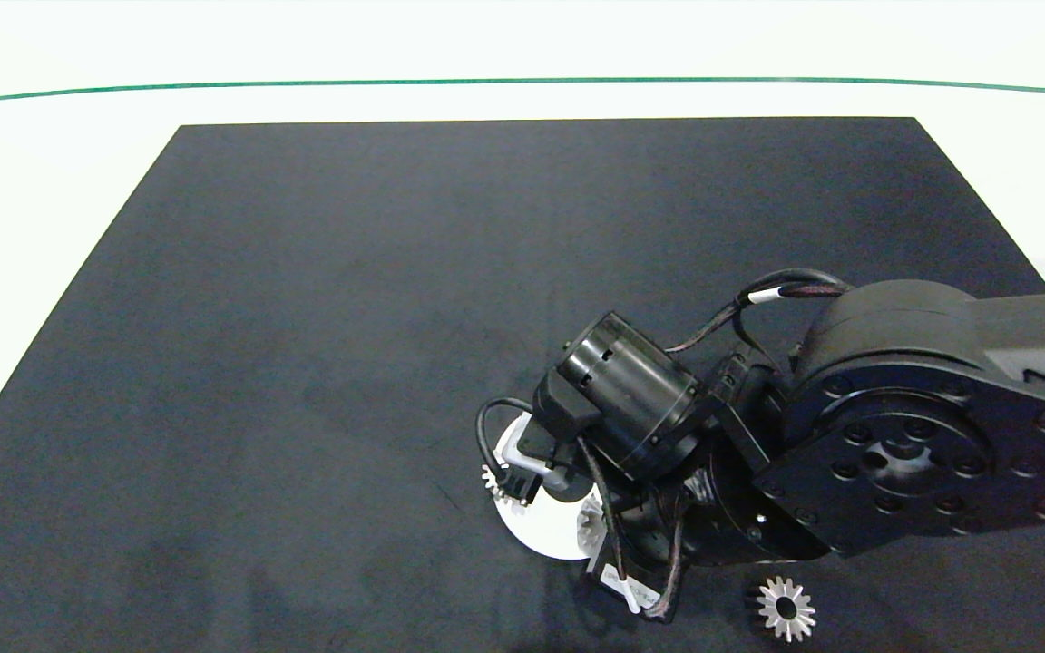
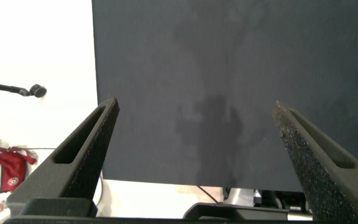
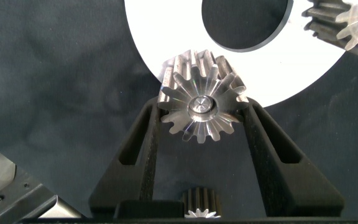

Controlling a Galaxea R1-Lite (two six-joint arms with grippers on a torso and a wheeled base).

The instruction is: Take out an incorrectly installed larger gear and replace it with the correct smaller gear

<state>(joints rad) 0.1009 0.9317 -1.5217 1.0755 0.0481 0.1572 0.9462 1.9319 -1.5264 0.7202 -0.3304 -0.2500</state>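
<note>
Shiny ridged metal smaller gear (image 3: 199, 107), matt black mat (image 1: 395, 299), smooth white disc (image 3: 166, 37)

I see black mat (image 1: 350, 317) covering most of white tabletop (image 1: 51, 154). Thin green line (image 1: 305, 84) crosses tabletop beyond mat's far edge. White ring-shaped plate (image 1: 550, 535) lies flat on mat at near side, right of centre; right wrist view shows its round opening with dark mat inside. In left wrist view I make out red bag (image 2: 2, 168) and dark rod with knobbed end (image 2: 17, 90) off beyond mat's edge.
</note>
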